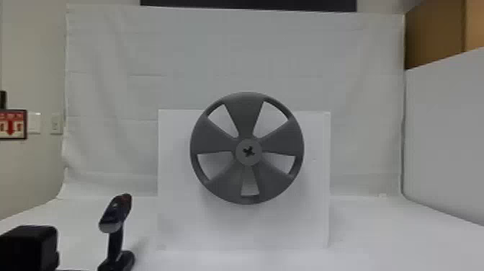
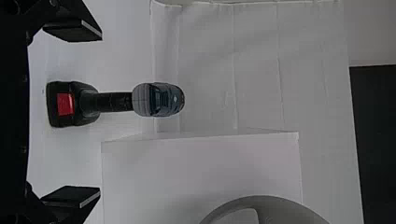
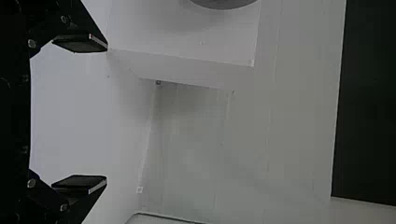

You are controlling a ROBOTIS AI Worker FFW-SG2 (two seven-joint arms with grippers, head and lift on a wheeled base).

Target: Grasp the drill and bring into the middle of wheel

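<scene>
– Please, where is the black-and-grey, pistol-shaped drill point(image 2: 159, 99)?
– It stands upright on the white worktop point(image 1: 378, 234), in front of the black, two-fingered left gripper point(image 1: 30, 248), which is opened wide and holds nothing. It touches neither finger.

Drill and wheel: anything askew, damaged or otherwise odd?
One minor oddity: on the round grey five-spoked wheel, mounted on the white upright block, the bottom opening looks narrower than the other four, possibly just viewing angle. The black-and-grey pistol-shaped drill stands upright on its base; no spill or damage visible.
</scene>
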